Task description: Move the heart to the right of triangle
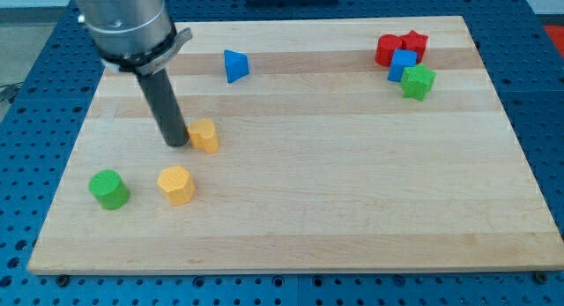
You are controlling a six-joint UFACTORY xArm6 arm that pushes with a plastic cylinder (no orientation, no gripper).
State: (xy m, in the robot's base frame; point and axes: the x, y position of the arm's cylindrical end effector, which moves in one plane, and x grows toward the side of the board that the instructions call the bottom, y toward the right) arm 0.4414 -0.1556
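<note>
A yellow heart block (205, 136) lies at the board's left centre. My tip (176, 143) stands just to its left, touching or nearly touching it. A blue triangle block (234, 65) lies near the view's top, above and a little right of the heart. The rod rises from the tip to the arm's grey body at the top left.
A yellow hexagon block (176, 184) and a green cylinder (109, 190) lie at the lower left. At the top right sit a red block (388, 50), a red star block (414, 44), a blue cube (403, 65) and a green star block (418, 81). The wooden board (352, 182) rests on a blue table.
</note>
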